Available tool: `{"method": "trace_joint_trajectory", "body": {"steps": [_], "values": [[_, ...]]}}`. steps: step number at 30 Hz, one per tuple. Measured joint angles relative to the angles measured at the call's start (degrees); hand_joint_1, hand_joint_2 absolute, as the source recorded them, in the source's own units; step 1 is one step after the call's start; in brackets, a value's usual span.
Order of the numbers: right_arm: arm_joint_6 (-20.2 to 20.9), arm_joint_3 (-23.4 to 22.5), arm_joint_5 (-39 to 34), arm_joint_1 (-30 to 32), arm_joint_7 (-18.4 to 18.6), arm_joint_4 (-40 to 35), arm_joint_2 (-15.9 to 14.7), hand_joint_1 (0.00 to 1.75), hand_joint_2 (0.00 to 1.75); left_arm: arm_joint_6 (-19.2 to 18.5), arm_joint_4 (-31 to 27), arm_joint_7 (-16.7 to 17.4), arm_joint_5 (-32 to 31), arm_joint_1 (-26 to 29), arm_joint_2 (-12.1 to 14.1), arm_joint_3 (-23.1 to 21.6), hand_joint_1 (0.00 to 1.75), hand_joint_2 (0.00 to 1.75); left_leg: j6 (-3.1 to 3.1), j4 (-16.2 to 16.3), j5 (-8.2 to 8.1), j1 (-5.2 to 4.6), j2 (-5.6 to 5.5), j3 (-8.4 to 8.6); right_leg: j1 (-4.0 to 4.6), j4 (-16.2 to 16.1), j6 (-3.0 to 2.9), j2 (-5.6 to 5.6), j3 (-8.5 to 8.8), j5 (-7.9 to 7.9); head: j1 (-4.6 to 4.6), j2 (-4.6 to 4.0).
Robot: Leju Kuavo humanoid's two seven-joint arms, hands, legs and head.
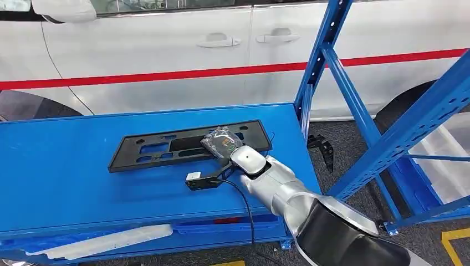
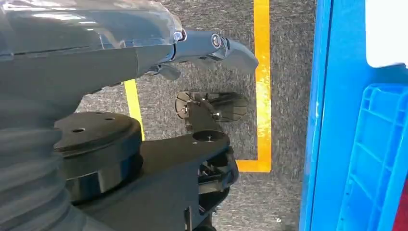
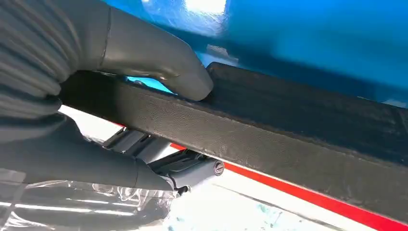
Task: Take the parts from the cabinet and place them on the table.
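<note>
The right hand [image 1: 223,145] grips the near edge of a long black plastic panel [image 1: 166,147] with cut-out openings, which it holds just above the blue table [image 1: 61,177]. Close up, the thumb [image 3: 159,62] presses its textured rim, fingers [image 3: 187,171] beneath. The left hand [image 2: 211,48] hangs above grey floor, holding nothing, beside a blue crate [image 2: 375,159].

Matt black grained plastic panel [image 1: 183,145], glossy blue painted metal table [image 1: 66,166], crinkled clear film over robot hand [image 1: 223,141]

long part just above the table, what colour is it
Black, clearest in the head view.
</note>
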Motion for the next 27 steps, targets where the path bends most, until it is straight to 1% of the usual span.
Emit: {"method": "trace_joint_trajectory", "body": {"steps": [3,4,5,6,7,8,9,10,11,12,13,14,15,16,17,18,19,20,21,22,23,24,25,26,27], "values": [[0.0,0.0,0.1,0.1,0.2,0.0,0.0,1.75,1.75,-0.6,0.0,0.2,0.1,0.0,0.0,0.0,0.0,1.75,0.0,0.0,0.0,0.0,0.0,-0.01,0.0,0.0,0.0,0.0,0.0,0.0,0.0,0.0],[0.0,0.0,0.1,0.1,0.2,0.0,0.0,1.75,1.75,-1.1,0.0,0.1,0.3,0.0,0.1,0.0,0.0,1.75,0.36,0.4,-0.47,-0.25,0.01,-0.24,-0.44,-0.5,0.28,-0.02,0.2,0.17,0.0,0.0],[0.0,0.0,0.2,0.1,0.2,0.0,0.0,1.75,1.75,-1.5,0.0,0.0,0.5,0.0,0.1,0.0,0.0,1.75,0.91,0.2,-0.78,-0.26,0.04,-0.12,-0.62,-0.5,0.52,-0.08,0.32,0.22,0.0,0.0],[0.0,0.0,0.2,0.3,0.2,-0.1,0.0,1.75,1.75,-1.6,0.0,-0.1,0.6,0.1,0.2,0.1,0.0,1.75,1.16,-0.7,-1.22,-0.37,0.09,0.15,-0.63,-0.1,0.92,-0.09,1.04,1.2,-0.04,0.0],[0.0,0.0,0.2,0.5,0.2,-0.1,0.0,1.75,1.75,-1.8,0.0,-0.1,0.6,0.1,0.3,0.1,0.0,1.75,1.38,-1.5,-1.48,-0.48,0.07,1.05,-0.42,1.1,1.54,-0.12,0.71,2.71,0.02,0.0],[0.0,0.0,0.3,0.6,0.3,-0.1,0.0,1.75,1.75,-1.8,0.0,-0.2,0.6,0.2,0.3,0.1,0.0,1.75,1.79,-2.4,-1.78,-0.28,-0.01,2.15,-0.61,1.0,1.68,-0.26,1.58,2.64,0.0,0.0],[0.1,0.0,0.4,0.6,0.3,-0.2,0.0,1.75,1.75,-1.8,0.0,-0.2,0.6,0.3,0.3,0.2,0.0,1.75,2.01,-2.9,-1.72,-0.26,-0.08,4.04,-0.64,0.9,1.69,-0.4,1.63,2.34,0.0,0.0],[0.1,0.0,0.5,0.5,0.3,-0.2,-0.1,1.75,1.75,-1.8,0.0,-0.2,0.7,0.3,0.3,0.2,0.0,1.75,2.17,-3.2,-1.58,-0.14,0.09,4.47,-0.6,2.0,1.33,-0.61,1.43,0.6,0.06,0.0],[0.1,0.0,0.6,0.3,0.3,-0.2,-0.1,1.75,1.75,-1.8,0.0,-0.1,0.6,0.3,0.4,0.3,0.0,1.75,2.24,-3.0,-1.62,-0.09,0.16,4.72,-0.46,5.0,1.47,-0.49,-0.41,-1.94,0.04,0.0],[0.2,0.0,0.7,0.4,0.3,-0.2,0.0,1.75,1.75,-1.8,0.0,-0.1,0.6,0.2,0.4,0.4,0.0,1.75,2.27,-2.9,-1.73,-0.12,0.21,4.76,-0.37,9.2,1.15,-0.48,-2.92,-4.64,0.04,0.0],[0.4,0.0,0.8,0.7,0.3,-0.2,-0.1,1.75,1.75,-1.8,0.0,-0.1,0.6,0.2,0.3,0.5,0.0,1.75,2.22,-2.8,-1.87,-0.21,0.24,4.74,-0.34,13.1,1.39,-0.46,-5.27,-6.48,0.07,0.0],[0.5,0.0,0.9,1.1,0.3,-0.2,-0.1,1.75,1.75,-1.7,0.0,-0.1,0.6,0.3,0.3,0.5,0.0,1.75,2.05,-2.6,-2.04,-0.2,0.23,4.7,-0.34,14.8,1.4,-0.47,-6.44,-6.75,0.07,0.0],[0.5,0.0,0.9,1.4,0.3,-0.2,-0.1,1.75,1.75,-1.6,0.0,0.0,0.6,0.4,0.3,0.5,0.0,1.75,1.84,-2.3,-2.36,-0.08,0.2,4.72,-0.41,13.7,1.53,-0.5,-6.18,-5.54,0.04,0.0],[0.5,0.0,0.9,1.4,0.3,-0.2,-0.1,1.75,1.75,-1.5,0.0,0.0,0.5,0.6,0.3,0.5,0.0,1.75,1.47,-1.8,-2.77,0.1,0.18,4.75,-0.5,10.6,1.36,-0.51,-4.84,-3.41,0.07,0.0],[0.5,0.0,1.0,1.3,0.3,-0.2,-0.1,1.75,1.75,-1.4,0.0,0.0,0.5,0.7,0.3,0.5,0.0,1.75,1.08,-1.2,-3.33,0.32,0.17,4.8,-0.63,6.0,1.34,-0.58,-2.65,-0.85,0.06,0.0],[0.5,0.0,1.1,1.2,0.3,-0.2,-0.1,1.75,1.75,-1.2,0.0,0.0,0.5,0.7,0.2,0.5,0.0,1.75,0.47,-0.3,-3.97,0.44,0.2,4.79,-0.87,0.9,1.33,-0.76,-0.42,1.24,0.07,0.0],[0.5,0.0,1.2,1.2,0.3,-0.2,-0.1,1.75,1.75,-0.9,0.0,0.0,0.5,0.7,0.2,0.5,0.0,1.75,-0.3,0.1,-3.79,0.37,0.29,4.9,-0.06,1.7,0.71,-0.78,-1.1,-0.34,0.07,0.0],[0.6,0.0,1.2,1.1,0.3,-0.3,-0.1,1.75,1.75,-0.8,0.0,0.1,0.5,0.7,0.2,0.5,0.0,1.75,-0.89,0.3,-4.15,0.25,0.24,4.7,0.14,1.7,-0.74,-0.87,-1.18,-0.71,0.02,0.0],[0.6,0.0,1.2,1.3,0.3,-0.4,0.1,1.75,1.75,-0.7,0.0,0.5,0.5,0.7,0.1,0.5,0.0,1.75,-1.21,0.5,-4.17,0.18,0.31,4.87,0.25,1.9,-1.35,-0.64,-1.21,0.42,0.04,0.0],[0.6,0.0,1.4,1.3,0.3,-0.5,0.1,1.75,1.75,-0.5,0.0,1.0,0.5,0.7,0.1,0.6,0.0,1.75,-1.58,0.6,-4.02,0.34,0.33,5.1,0.29,1.9,-1.95,-0.68,-1.09,-0.05,0.04,0.0],[0.4,0.0,1.5,1.1,0.3,-0.5,0.1,1.75,1.75,-0.3,0.0,1.3,0.5,0.7,0.1,0.6,0.0,1.75,-1.84,0.4,-4.07,0.56,0.37,5.0,0.13,1.7,-2.15,-0.58,-0.59,0.06,0.04,0.0],[0.2,0.0,1.7,1.0,0.5,-0.5,0.1,1.75,1.75,0.0,0.0,1.5,0.4,0.7,0.2,0.7,0.0,1.75,-1.03,0.3,-4.36,0.57,0.28,5.61,0.05,1.4,-2.05,-0.51,-0.43,0.06,0.02,0.0],[0.1,0.0,1.9,1.0,0.5,-0.5,0.2,1.75,1.75,0.1,0.0,1.6,0.4,0.6,0.2,0.7,0.0,1.75,-0.43,-0.2,-4.35,0.56,0.28,5.71,0.02,1.5,-2.31,-0.4,-0.34,-0.12,0.0,0.0],[0.1,0.0,2.0,1.1,0.5,-0.5,0.2,1.75,1.75,0.0,0.0,1.7,0.4,0.6,0.2,0.7,0.0,1.75,-0.31,-0.2,-4.42,0.53,0.29,6.05,0.06,1.5,-2.56,-0.26,-0.25,-0.29,0.04,0.0],[0.1,0.0,2.1,1.1,0.6,-0.5,0.2,1.75,1.75,0.0,0.0,1.9,0.4,0.5,0.2,0.7,0.0,1.75,-0.32,-0.5,-4.42,0.52,0.29,6.17,0.1,1.5,-2.7,-0.13,-0.24,-0.4,0.02,0.0]]}}
